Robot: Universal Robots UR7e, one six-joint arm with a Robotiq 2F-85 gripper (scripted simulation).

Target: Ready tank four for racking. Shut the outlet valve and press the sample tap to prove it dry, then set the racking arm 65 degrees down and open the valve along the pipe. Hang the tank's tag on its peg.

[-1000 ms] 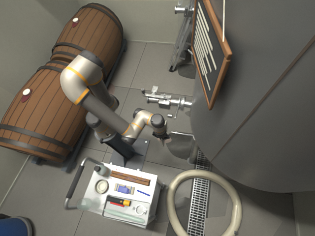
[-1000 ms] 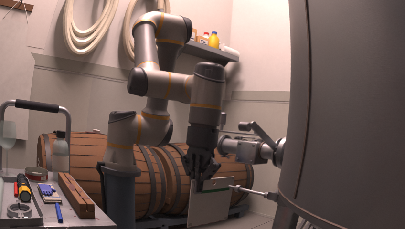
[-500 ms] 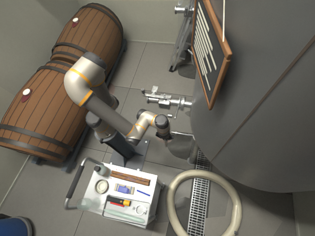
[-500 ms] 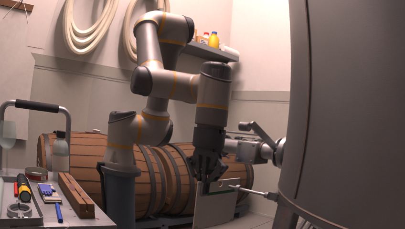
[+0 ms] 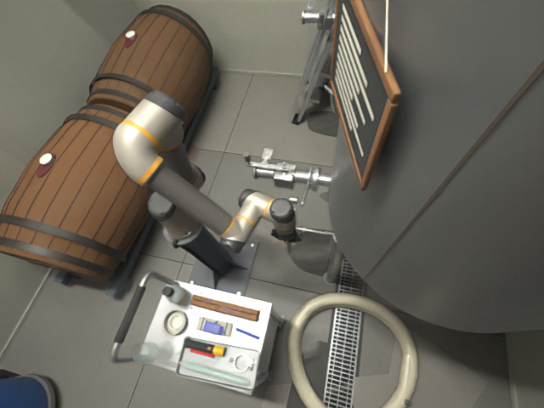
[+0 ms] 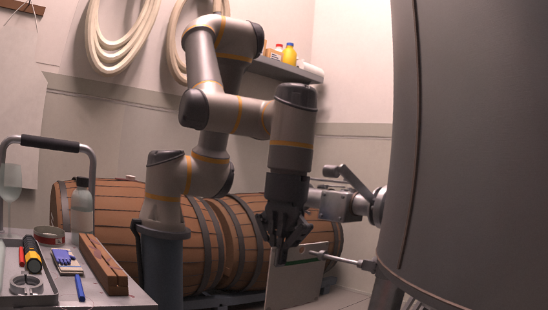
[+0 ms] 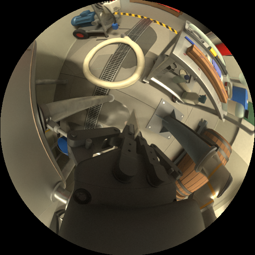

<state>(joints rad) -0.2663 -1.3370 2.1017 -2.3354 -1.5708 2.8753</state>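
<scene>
The tank's tag (image 6: 296, 271), a pale flat card with a green stripe and a hole near its top, hangs beside the thin peg (image 6: 333, 259) that juts from the tank (image 6: 469, 153), with the peg's tip at the hole. My gripper (image 6: 282, 249) pinches the tag's top edge from above, fingers closed on the card. In the wrist camera the tag (image 7: 133, 123) shows edge-on between the fingertips. Above the peg, the outlet valve (image 6: 338, 205) with its crank handle (image 6: 348, 178) sticks out of the tank wall. From overhead the valve assembly (image 5: 285, 172) lies just beyond my wrist.
The tank wall stands close on the right of the tag. A hose coil (image 5: 351, 351) lies on the floor over the drain grate (image 5: 347, 333). A tool cart (image 5: 211, 336) stands near my base, barrels (image 5: 96, 145) behind. A chalkboard (image 5: 360, 88) hangs on the tank.
</scene>
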